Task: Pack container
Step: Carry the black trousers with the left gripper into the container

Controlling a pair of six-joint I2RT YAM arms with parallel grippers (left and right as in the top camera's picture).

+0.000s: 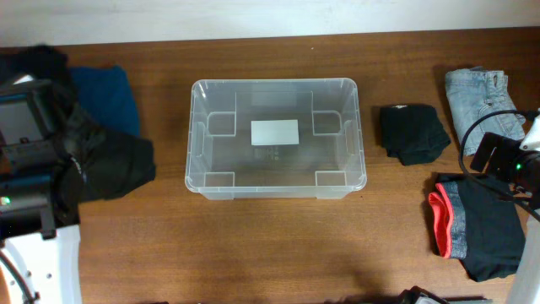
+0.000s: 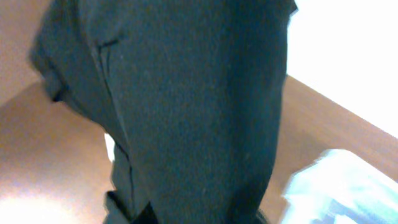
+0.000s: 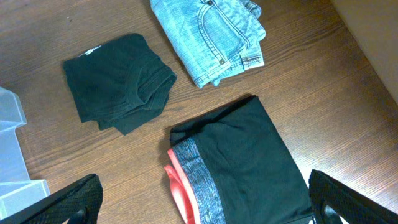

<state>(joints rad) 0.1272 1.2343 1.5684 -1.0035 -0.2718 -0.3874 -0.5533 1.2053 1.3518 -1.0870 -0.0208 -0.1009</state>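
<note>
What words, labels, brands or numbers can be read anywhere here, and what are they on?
No text can be read.
White label on the container base: appears blank.
Faint marks just below it: too small to read.
Jeans: no readable tag or brand.

Brown wood-grain desk (image 1: 270,245) filling the view, pale plain wall (image 1: 253,17) along its far edge, soft even light, faint sheen on the wood
</note>
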